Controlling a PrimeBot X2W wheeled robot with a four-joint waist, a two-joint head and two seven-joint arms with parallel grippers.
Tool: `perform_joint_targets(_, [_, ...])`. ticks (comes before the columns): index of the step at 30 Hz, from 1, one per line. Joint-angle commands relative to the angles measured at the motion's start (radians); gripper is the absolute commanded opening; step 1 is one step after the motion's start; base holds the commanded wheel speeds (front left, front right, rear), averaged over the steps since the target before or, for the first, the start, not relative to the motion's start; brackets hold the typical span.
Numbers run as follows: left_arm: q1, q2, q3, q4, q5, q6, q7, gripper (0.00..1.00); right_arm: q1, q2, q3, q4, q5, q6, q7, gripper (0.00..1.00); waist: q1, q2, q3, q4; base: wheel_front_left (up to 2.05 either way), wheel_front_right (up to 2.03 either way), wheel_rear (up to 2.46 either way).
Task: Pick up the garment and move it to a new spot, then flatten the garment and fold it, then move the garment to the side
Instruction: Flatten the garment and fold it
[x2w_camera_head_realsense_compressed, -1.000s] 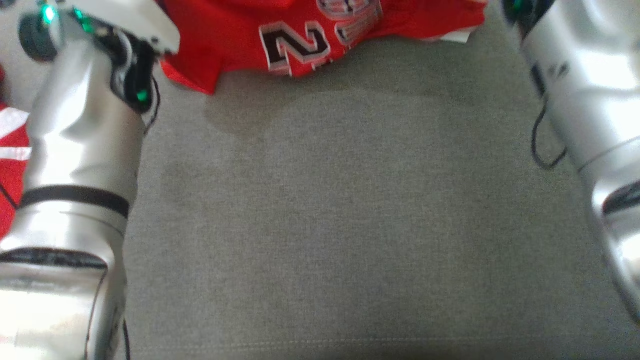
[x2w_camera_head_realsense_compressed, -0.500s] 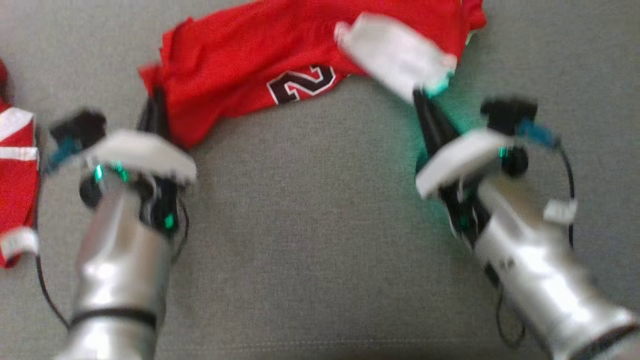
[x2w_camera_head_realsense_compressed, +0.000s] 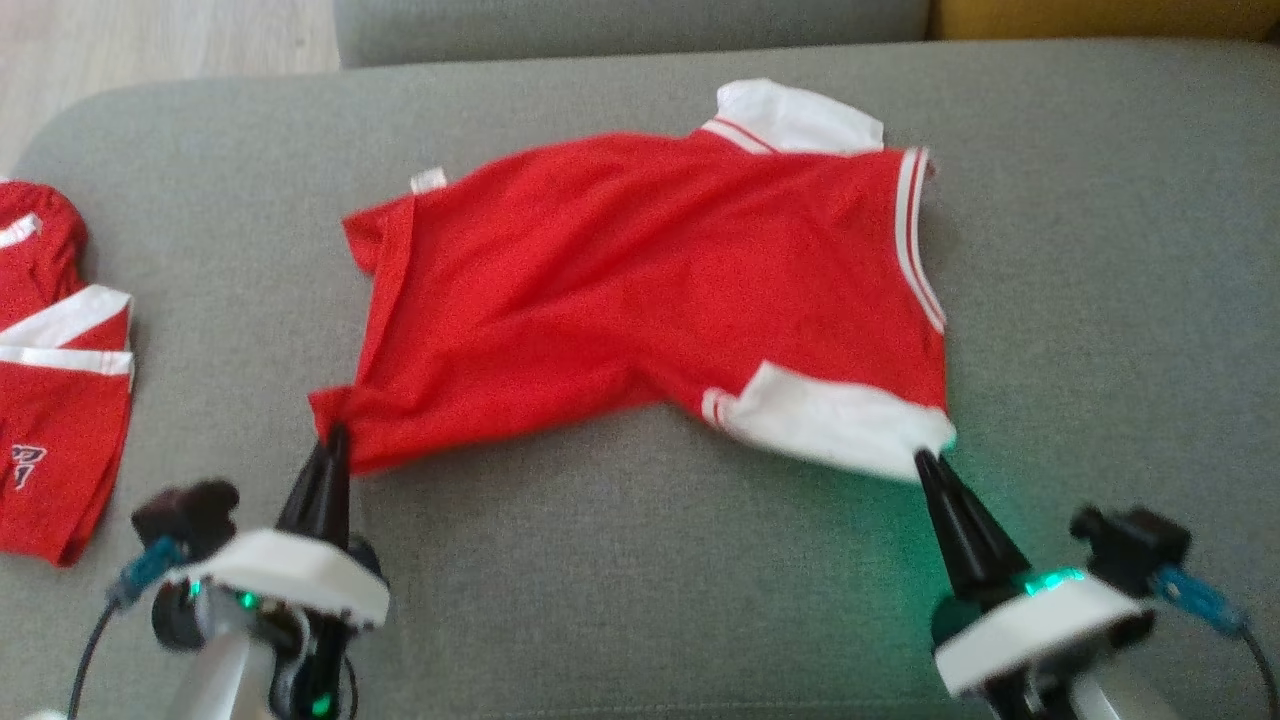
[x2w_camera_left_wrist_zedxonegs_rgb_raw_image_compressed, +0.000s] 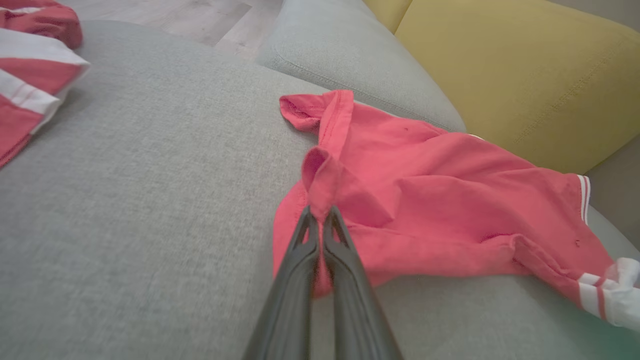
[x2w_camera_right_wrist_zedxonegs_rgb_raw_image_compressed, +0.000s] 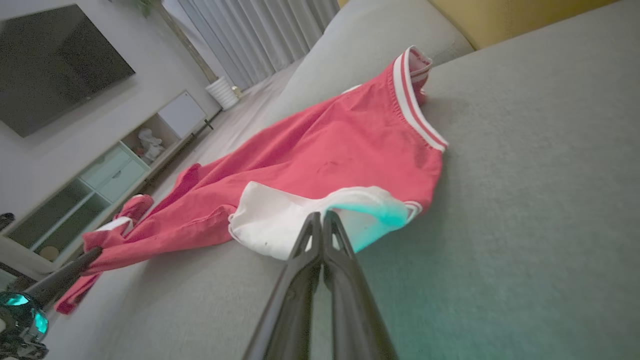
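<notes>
The garment (x2w_camera_head_realsense_compressed: 650, 280) is a red shirt with white sleeves and striped trim. It lies spread on the grey sofa seat (x2w_camera_head_realsense_compressed: 640, 580), plain side up. My left gripper (x2w_camera_head_realsense_compressed: 335, 440) is shut on its near left corner; the left wrist view shows the gripper (x2w_camera_left_wrist_zedxonegs_rgb_raw_image_compressed: 318, 212) pinching a raised fold of the red fabric (x2w_camera_left_wrist_zedxonegs_rgb_raw_image_compressed: 425, 200). My right gripper (x2w_camera_head_realsense_compressed: 922, 460) is shut on the near white sleeve (x2w_camera_head_realsense_compressed: 830, 420). In the right wrist view the closed tips (x2w_camera_right_wrist_zedxonegs_rgb_raw_image_compressed: 320, 217) meet that sleeve's lifted edge (x2w_camera_right_wrist_zedxonegs_rgb_raw_image_compressed: 300, 215), lit teal.
A second red and white garment (x2w_camera_head_realsense_compressed: 50, 400) lies at the seat's left edge. A grey back cushion (x2w_camera_head_realsense_compressed: 620, 25) and a yellow cushion (x2w_camera_left_wrist_zedxonegs_rgb_raw_image_compressed: 500, 75) stand behind the shirt. Wood floor (x2w_camera_head_realsense_compressed: 150, 40) shows beyond the far left corner. Bare seat lies in front of the shirt.
The head view has shifted a lot. The garment, bunched with a number showing before, now lies spread flatter and plain side up. Both grippers stay shut on it, nearer the front.
</notes>
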Motion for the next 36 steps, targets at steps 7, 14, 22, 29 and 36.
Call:
perform_joint_targets(7, [0.174,0.062,0.058,-0.259,-0.006,0.078,0.059,0.00,0.261,0.091,-0.133,-0.338,-0.153,0.008,0.204,0.00,0.0001,-0.0001,-0.057,-0.011,0.00,0.00,0.00])
perform_joint_targets(14, [0.330,0.085,0.086,-0.477,-0.005,0.166,0.133,0.00,0.410,0.149,-0.185,-0.505,-0.211,0.008,0.333,0.00,0.0001,-0.0001,-0.096,-0.018,0.00,0.00,0.00])
perform_joint_targets(22, [0.411,0.095,0.088,-0.592,-0.016,0.206,0.203,0.00,0.455,0.166,-0.208,-0.563,-0.233,0.008,0.396,0.00,0.0001,-0.0001,-0.116,-0.022,0.00,0.00,0.00])
perform_joint_targets(29, [0.402,0.100,0.076,-0.608,-0.024,0.212,0.242,0.00,0.390,0.147,-0.212,-0.565,-0.256,0.008,0.388,0.00,0.0001,-0.0001,-0.096,-0.018,0.00,0.00,0.00])
perform_joint_targets(36, [0.330,0.106,0.057,-0.561,-0.058,0.200,0.318,0.00,0.201,0.074,-0.191,-0.467,-0.257,0.008,0.345,0.00,0.0001,-0.0001,-0.053,-0.014,0.00,0.00,0.00])
